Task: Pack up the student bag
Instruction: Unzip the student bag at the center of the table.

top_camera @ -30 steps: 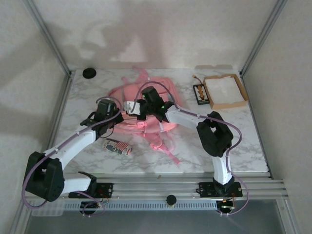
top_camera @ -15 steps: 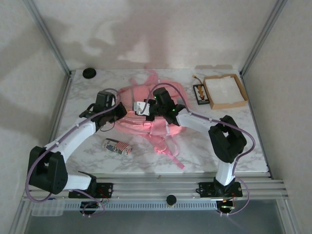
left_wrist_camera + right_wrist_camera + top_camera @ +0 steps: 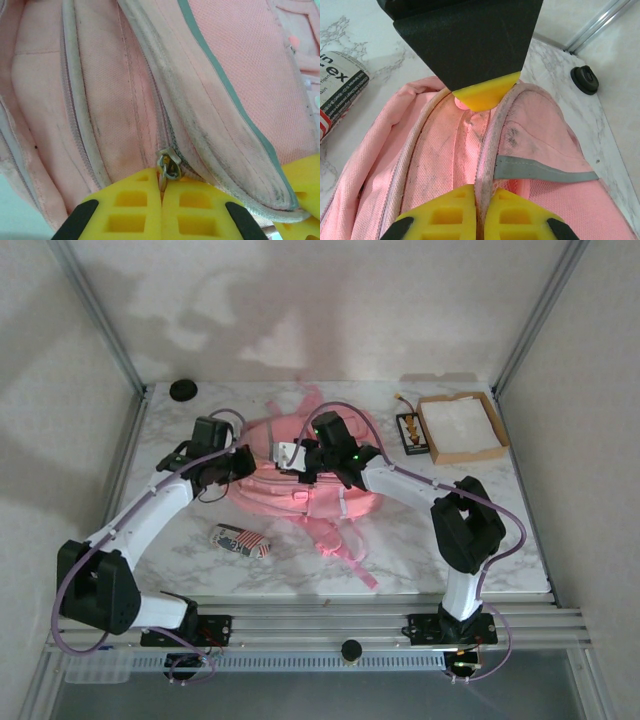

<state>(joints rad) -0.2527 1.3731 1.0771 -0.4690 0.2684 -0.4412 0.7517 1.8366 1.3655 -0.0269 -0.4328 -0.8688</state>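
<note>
Centrally on the white marble table lies the student bag, a large soft pink fabric backpack with grey trim, its straps trailing toward 5 o'clock. At the bag's 9 o'clock side, the left gripper has its yellow fingers pressed together on a small metal zip pull, seen close up from the left wrist. The right gripper, just left of the bag's middle, is likewise closed, pinching a raised pink zip seam of the bag between its yellow pads. A small oval case with red and white stripes lies at 7 o'clock from the bag, apart from it. A shallow brown cardboard box sits at 2 o'clock with a small black device just beside it. A round black disc rests at 10 o'clock.
</note>
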